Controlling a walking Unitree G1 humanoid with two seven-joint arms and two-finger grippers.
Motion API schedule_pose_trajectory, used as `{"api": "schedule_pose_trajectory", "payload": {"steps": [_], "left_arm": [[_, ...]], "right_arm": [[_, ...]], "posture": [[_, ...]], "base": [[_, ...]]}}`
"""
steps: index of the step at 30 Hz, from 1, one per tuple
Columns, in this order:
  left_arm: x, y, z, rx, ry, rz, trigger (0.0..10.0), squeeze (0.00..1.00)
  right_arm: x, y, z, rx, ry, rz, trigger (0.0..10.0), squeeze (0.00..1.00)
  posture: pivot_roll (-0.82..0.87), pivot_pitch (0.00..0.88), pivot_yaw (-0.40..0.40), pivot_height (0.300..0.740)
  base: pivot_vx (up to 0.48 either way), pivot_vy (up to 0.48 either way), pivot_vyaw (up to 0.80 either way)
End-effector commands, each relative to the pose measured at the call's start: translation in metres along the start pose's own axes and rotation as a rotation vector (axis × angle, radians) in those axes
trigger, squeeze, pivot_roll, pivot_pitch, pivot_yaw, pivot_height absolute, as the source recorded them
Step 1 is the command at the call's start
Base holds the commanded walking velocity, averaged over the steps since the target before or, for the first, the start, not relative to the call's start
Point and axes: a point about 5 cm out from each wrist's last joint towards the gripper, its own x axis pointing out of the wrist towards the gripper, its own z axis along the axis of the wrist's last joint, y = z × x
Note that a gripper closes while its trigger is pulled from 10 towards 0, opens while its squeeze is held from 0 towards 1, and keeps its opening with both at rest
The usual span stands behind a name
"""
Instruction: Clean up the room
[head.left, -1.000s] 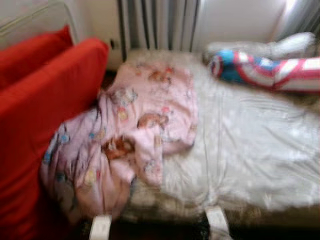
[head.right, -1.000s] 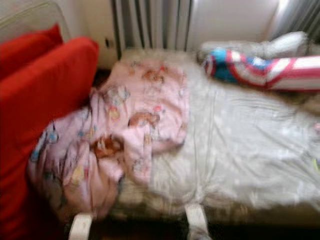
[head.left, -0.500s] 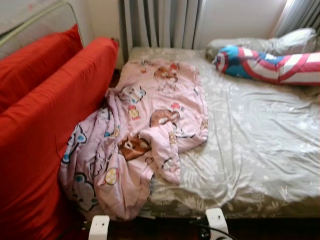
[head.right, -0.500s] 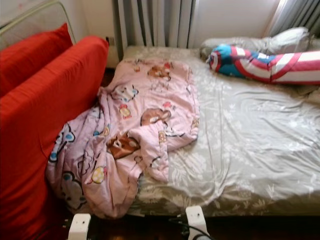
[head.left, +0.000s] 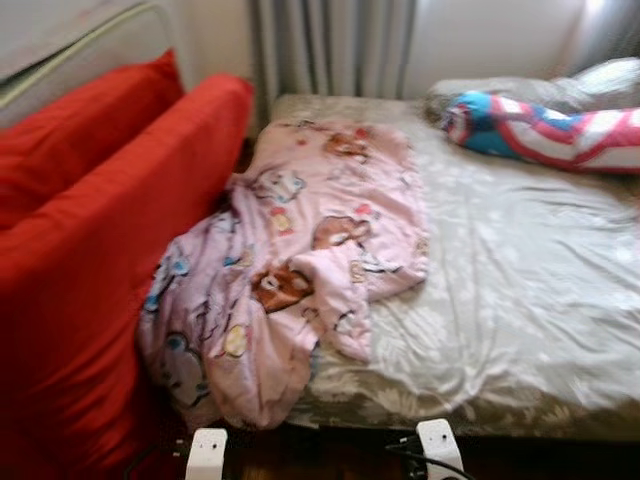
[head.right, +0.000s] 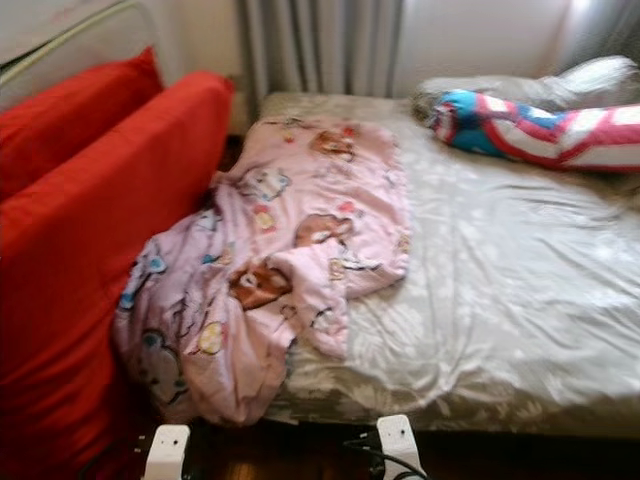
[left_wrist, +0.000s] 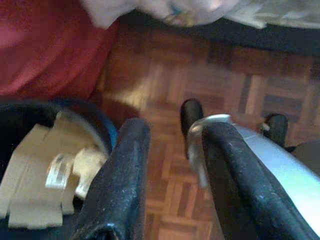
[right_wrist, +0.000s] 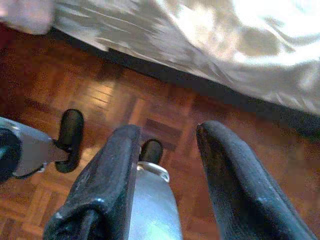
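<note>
A crumpled pink cartoon-print blanket (head.left: 300, 270) lies on the left half of the bed (head.left: 520, 290), and its lower end hangs over the foot edge. The bed's grey floral sheet is wrinkled. Both arms hang low over the parquet floor. In the left wrist view my left gripper (left_wrist: 175, 130) is open and holds nothing, with the blanket's hem beyond it. In the right wrist view my right gripper (right_wrist: 167, 131) is open and holds nothing, near the bed's foot edge (right_wrist: 210, 65).
A red sofa with red cushions (head.left: 90, 250) stands close against the bed's left side. A red, white and blue bolster (head.left: 540, 130) and a grey pillow (head.right: 500, 90) lie at the head. Curtains (head.left: 330, 45) hang behind. A dark bin holding cardboard (left_wrist: 45, 165) stands by the left gripper.
The whole picture has shifted to the right and sharpened, then blurred slightly, so the camera has moved. Nothing on the bed has changed place.
</note>
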Motion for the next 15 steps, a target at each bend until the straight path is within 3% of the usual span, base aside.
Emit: {"api": "schedule_pose_trajectory", "payload": {"steps": [1,5,6,15], "left_arm": [[-0.0005,-0.0028,-0.0044,0.002,0.019,-0.012,10.0,0.00],[-0.0005,-0.0027,-0.0047,0.005,0.021,-0.013,10.0,0.00],[-0.0006,-0.0025,-0.0048,0.007,0.022,-0.013,10.0,0.00],[-0.0006,-0.0025,-0.0048,0.005,0.021,-0.012,10.0,0.00]], "right_arm": [[-0.0008,-0.0017,-0.0038,0.006,0.009,-0.001,10.0,0.00],[-0.0008,-0.0013,-0.0039,0.015,0.007,0.003,10.0,0.00],[-0.0009,-0.0007,-0.0040,0.048,-0.003,0.004,10.0,0.00],[-0.0011,-0.0007,-0.0033,0.068,-0.016,0.005,10.0,0.00]], "posture": [[-0.04,0.027,-0.015,0.740],[-0.04,0.023,-0.015,0.740],[-0.04,0.023,-0.015,0.740],[-0.04,0.035,-0.016,0.740]], "base": [[0.274,0.000,0.80],[0.137,0.000,0.72],[0.000,0.000,0.00],[0.000,0.000,0.00]]}}
